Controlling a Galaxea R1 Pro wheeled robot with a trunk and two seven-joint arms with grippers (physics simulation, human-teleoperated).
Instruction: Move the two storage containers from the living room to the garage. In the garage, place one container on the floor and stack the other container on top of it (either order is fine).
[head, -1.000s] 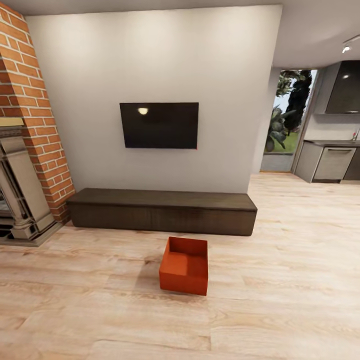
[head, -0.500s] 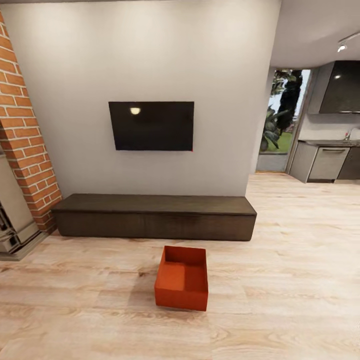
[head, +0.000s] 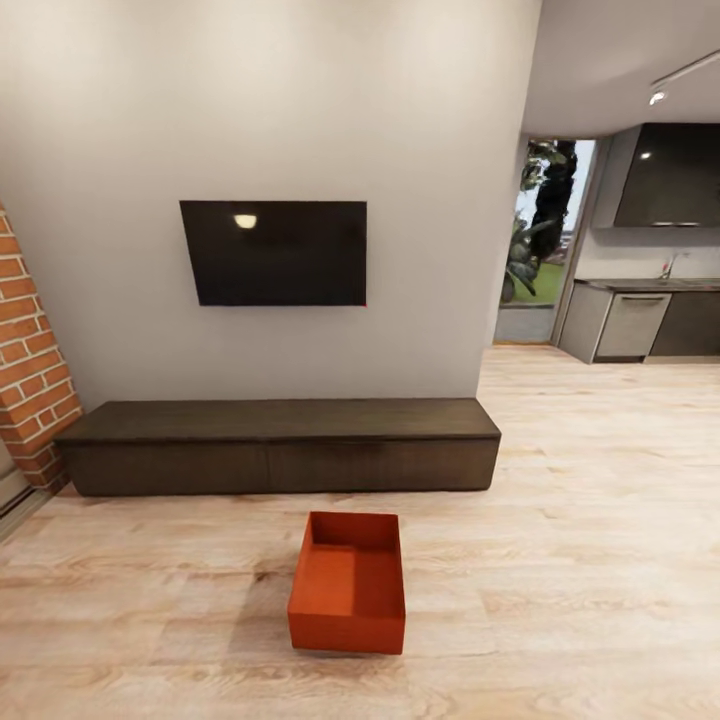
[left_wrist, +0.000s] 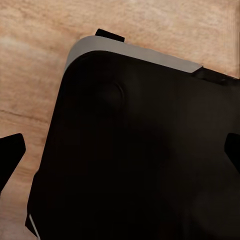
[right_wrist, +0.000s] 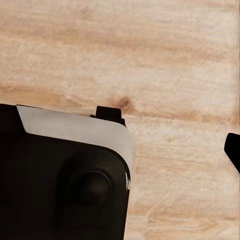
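One orange-red open-top storage container (head: 348, 584) stands empty on the light wood plank floor (head: 580, 560) of the living room, just in front of the low dark TV bench (head: 280, 445). In the left wrist view my left gripper (left_wrist: 120, 152) is open, its black fingertips (left_wrist: 11, 155) far apart over the robot's dark base, holding nothing. In the right wrist view my right gripper (right_wrist: 120, 150) hangs over the base and the planks, one fingertip (right_wrist: 233, 149) at the picture's edge, nothing between the fingers. The garage is out of view.
A black TV (head: 275, 252) hangs on the white wall above the bench. A brick chimney (head: 30, 380) stands at the far left. At the right the plank floor runs on to a kitchen (head: 640, 320) and a glass door (head: 535, 240).
The camera has moved forward and turned right: the container now looks nearer and lower in the picture, and the fireplace has slid out at the left. The container itself has not moved.
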